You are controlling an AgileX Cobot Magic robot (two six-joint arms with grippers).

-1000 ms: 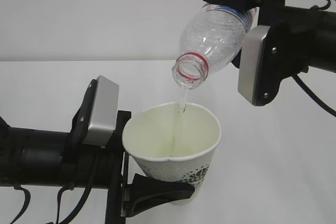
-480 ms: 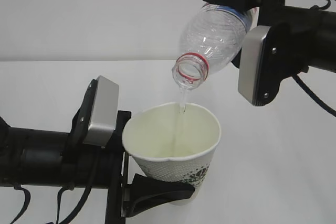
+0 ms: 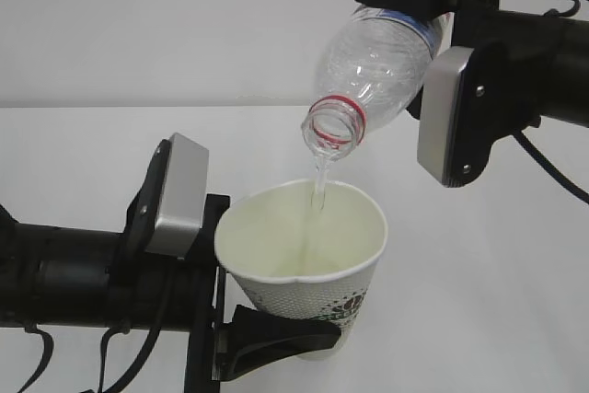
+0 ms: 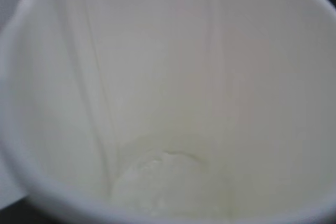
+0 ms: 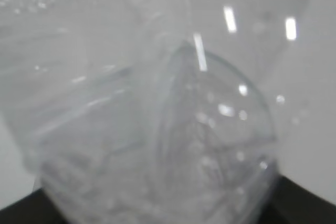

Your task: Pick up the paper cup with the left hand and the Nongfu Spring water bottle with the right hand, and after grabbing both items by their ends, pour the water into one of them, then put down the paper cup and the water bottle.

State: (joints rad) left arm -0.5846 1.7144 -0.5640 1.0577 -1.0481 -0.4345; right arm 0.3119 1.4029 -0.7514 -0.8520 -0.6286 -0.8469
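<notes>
A bare test or lab setting: a plain white table fills the lower frame, a blank pale wall spans the top, and nothing homely shows anywhere.

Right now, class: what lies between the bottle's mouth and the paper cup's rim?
Only a thin stream of water, falling from the bottle into the paper cup; the exterior view shows it.
</notes>
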